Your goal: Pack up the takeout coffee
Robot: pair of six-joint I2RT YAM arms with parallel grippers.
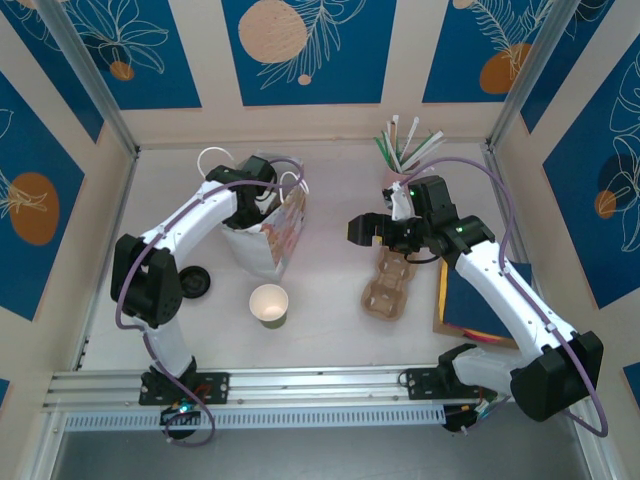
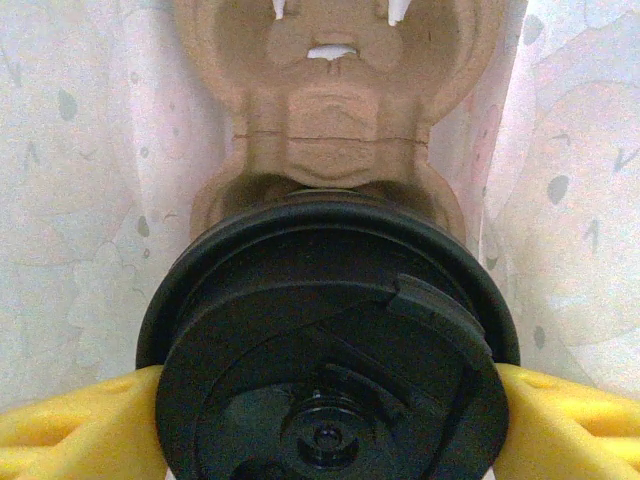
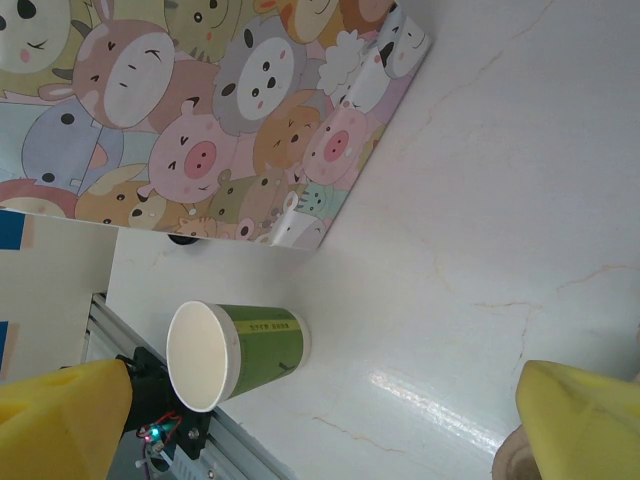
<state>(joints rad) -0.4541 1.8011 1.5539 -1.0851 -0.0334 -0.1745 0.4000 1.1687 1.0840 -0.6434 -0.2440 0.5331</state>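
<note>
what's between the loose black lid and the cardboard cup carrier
The lidless green cup, between black lid and carrier, seen in the top view.

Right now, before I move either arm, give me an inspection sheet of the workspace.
Surface: pale table, no spills seen.
Job's things: takeout coffee, lidded, inside the gift bag, above a cardboard carrier.
Clutter: lidless green cup, loose black lid, second carrier, straws, dark folder.
Grippers: left gripper in the bag, fingers flanking the coffee, grip unclear; right gripper open beside the second carrier.
Cables: purple cable along each arm, no snag seen.
Surroundings: blue floral wall panels, aluminium rail at the near edge.
</note>
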